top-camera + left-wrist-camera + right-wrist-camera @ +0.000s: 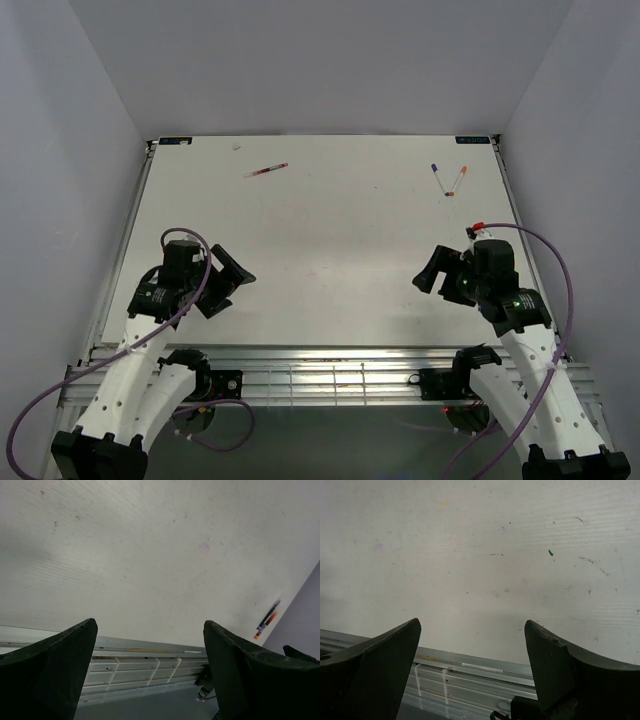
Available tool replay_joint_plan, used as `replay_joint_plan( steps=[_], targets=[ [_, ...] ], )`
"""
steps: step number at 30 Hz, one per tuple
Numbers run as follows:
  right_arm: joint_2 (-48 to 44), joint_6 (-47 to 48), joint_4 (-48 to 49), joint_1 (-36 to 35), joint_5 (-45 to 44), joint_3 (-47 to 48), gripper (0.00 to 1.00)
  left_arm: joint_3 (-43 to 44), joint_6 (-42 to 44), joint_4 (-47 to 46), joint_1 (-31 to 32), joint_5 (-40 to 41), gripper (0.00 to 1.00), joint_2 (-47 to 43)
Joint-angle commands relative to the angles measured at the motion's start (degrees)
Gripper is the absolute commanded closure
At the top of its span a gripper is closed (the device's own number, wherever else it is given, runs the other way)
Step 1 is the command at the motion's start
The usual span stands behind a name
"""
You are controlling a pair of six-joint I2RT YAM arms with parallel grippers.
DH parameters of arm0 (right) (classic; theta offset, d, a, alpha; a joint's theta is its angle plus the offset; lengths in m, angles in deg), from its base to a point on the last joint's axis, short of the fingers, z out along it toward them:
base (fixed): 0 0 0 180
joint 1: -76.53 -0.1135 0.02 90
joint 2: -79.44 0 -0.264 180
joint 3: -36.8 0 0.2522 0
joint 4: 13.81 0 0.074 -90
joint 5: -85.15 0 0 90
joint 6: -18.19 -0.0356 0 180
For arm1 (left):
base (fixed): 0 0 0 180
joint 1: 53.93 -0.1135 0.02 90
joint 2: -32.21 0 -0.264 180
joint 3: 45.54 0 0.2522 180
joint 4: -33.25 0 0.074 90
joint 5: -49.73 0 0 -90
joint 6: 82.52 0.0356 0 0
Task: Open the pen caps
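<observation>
**Claws open and waiting, nothing picked up yet**

Left claw (231,282) hangs low over the near left part of the surface (330,250), its jaws spread wide with only bare board between them, as its own wrist camera confirms (150,630). Well beyond it, towards the far left edge, the red pen (266,171) lies alone on a slant, and its red cap (282,166) looks to be at the end pointing right, though it is too small to be sure it is seated. Over at the far right, the blue pen (438,177) and the orange pen (458,180) lie in a V, near ends close together, with the blue cap (434,167) and the orange cap (463,169) at the far tips. Right claw (430,272) sits near the right front, jaws likewise parted and empty (472,627).

By my reckoning the job has not started: this is the reach. Two more pens lie close by the right claw, under its arm, so the next move calls for only a short reach, one claw pinching a barrel and the other taking the cap. These are thin things lying flat, so they will need careful lining up.
</observation>
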Motion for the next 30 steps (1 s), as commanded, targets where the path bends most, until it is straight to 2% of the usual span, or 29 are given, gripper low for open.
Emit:
replay_joint_plan(
  steps=[1, 4, 5, 9, 12, 13, 17, 19, 20, 22, 23, 24, 25, 26, 27, 30],
  targets=[
    [2.9, 1.4, -5.3, 0.1, -6.1, 2.4, 0.1, 4.9, 0.3, 1.9, -0.3, -3.4, 0.02, -4.8],
    [3.9, 0.6, -7.7, 0.2, -8.1, 5.1, 0.1, 12.0, 5.2, 8.1, -0.2, -2.2, 0.02, -2.6],
    [4.6, -0.6, -8.9, 0.1, -12.1, 6.3, 0.1, 13.8, 5.7, 10.4, -0.2, -2.0, 0.02, -1.4],
    [6.0, -1.8, -10.7, 0.2, -16.0, 10.9, 0.1, 16.3, 9.3, 13.6, -0.3, -8.3, 0.05, 3.6],
    [11.8, 0.2, -11.8, 0.2, -16.8, 14.6, 0.1, 19.7, 10.7, 12.5, -0.3, -11.3, 0.06, 4.7],
    [16.6, 0.7, -14.4, 0.3, -18.1, 17.3, 0.1, 20.5, 11.1, 11.3, -0.2, -11.2, 0.08, 3.5],
    [27.1, 4.0, -17.5, 1.9, -19.7, 21.1, 0.1, 24.4, 18.5, 6.8, -0.2, -7.1, 0.12, 1.9],
    [30.8, 4.1, -17.2, 4.1, -19.7, 21.7, 0.1, 26.1, 21.8, 6.2, -0.3, -6.3, 0.15, 2.8],
    [31.7, 4.2, -16.9, 5.1, -19.1, 22.9, 0.1, 26.9, 23.4, 6.2, -0.3, -7.0, 0.22, 3.7],
    [34.9, 4.0, -17.0, 8.0, -19.0, 24.2, 0.1, 29.7, 27.6, 6.5, -0.3, -8.5, 0.3, 7.2],
    [36.0, 4.0, -16.9, 8.9, -19.7, 24.8, 0.1, 30.4, 28.6, 6.6, -0.3, -10.3, 0.42, 8.3],
    [37.2, 4.2, -17.1, 10.4, -20.4, 25.9, 0.1, 30.9, 29.6, 6.6, -0.3, -11.0, 0.44, 10.3],
    [39.5, 4.7, -17.2, 12.4, -20.5, 26.3, 0.1, 31.8, 29.6, 6.6, -0.2, -11.2, 0.43, 11.0],
    [40.3, 5.3, -17.2, 13.5, -20.7, 26.6, 0.1, 32.5, 29.1, 6.6, -0.3, -11.0, 0.36, 11.8],
    [41.0, 7.0, -16.4, 15.6, -20.8, 26.7, 0.1, 33.0, 28.8, 6.6, -0.3, -11.9, 0.24, 13.7],
    [42.9, 9.2, -14.6, 18.4, -21.2, 26.8, 0.09, 34.8, 28.9, 6.4, -0.3, -14.9, 0.18, 16.1]
  ],
)
